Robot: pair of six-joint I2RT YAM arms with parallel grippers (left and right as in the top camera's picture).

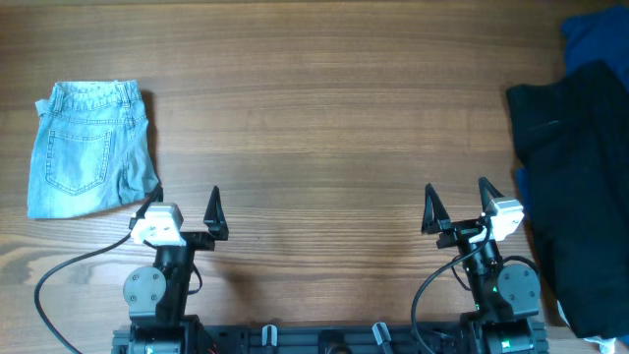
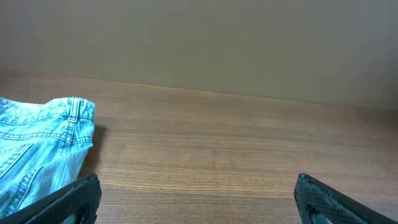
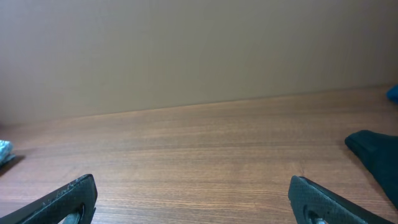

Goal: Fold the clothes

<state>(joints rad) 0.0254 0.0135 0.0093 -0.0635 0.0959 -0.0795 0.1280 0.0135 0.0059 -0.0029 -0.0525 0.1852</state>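
Two hands are sitting low at the near edge of the desk (image 1: 324, 108), and both are standing with fingers spread wide, gripping nothing. You are seeing the left hand (image 1: 186, 204) just beside the lower right corner of the denim shorts (image 1: 88, 147). Its outer finger is sitting close to the hem, though you cannot tell from above whether it is touching the cloth. In the left wrist view the denim is lying ahead and to the left, with bare wood showing between the two fingers.

The right hand (image 1: 457, 205) is pointing toward the far edge, with bare wood lying in front of it. The clothes (image 1: 580, 197), one black garment, are lying at the right edge of the desk, near the right hand on its right side but apart from it. Part of the garment is running out of the overhead picture. In the right wrist view only a dark corner of it is showing at the right side.

A bright blue fabric (image 1: 595, 39) is lying partly under the black garment at the far right corner, and a sliver of blue is also showing along the garment's left edge.
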